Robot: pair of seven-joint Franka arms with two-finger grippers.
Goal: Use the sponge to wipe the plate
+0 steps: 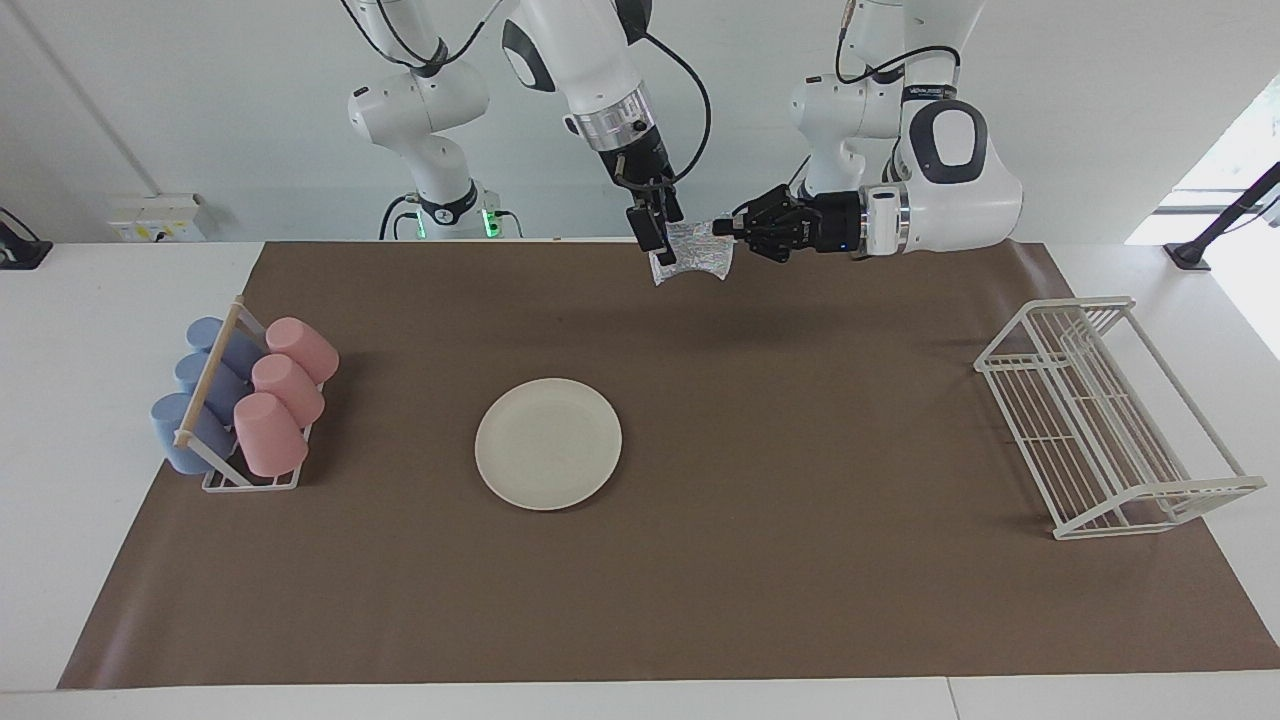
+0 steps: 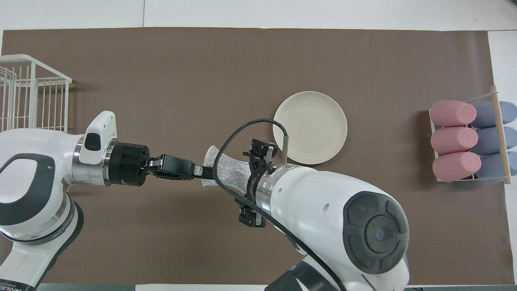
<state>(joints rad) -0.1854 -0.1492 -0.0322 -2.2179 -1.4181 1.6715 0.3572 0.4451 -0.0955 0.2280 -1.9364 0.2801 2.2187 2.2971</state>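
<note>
The cream-white plate (image 1: pixel 548 443) lies flat on the brown mat near the table's middle; it also shows in the overhead view (image 2: pixel 310 127). The silvery mesh sponge (image 1: pixel 693 251) hangs in the air over the mat's edge near the robots, between both grippers, and shows in the overhead view too (image 2: pixel 228 173). My left gripper (image 1: pixel 722 228) reaches in level and is shut on one end of the sponge (image 2: pixel 200 171). My right gripper (image 1: pixel 656 246) points down and is open around the other end. In the overhead view the right wrist hides its fingertips.
A white wire rack (image 1: pixel 1100 415) stands at the left arm's end of the table. A rack of pink and blue cups (image 1: pixel 245 400) stands at the right arm's end. The brown mat (image 1: pixel 800 560) covers most of the table.
</note>
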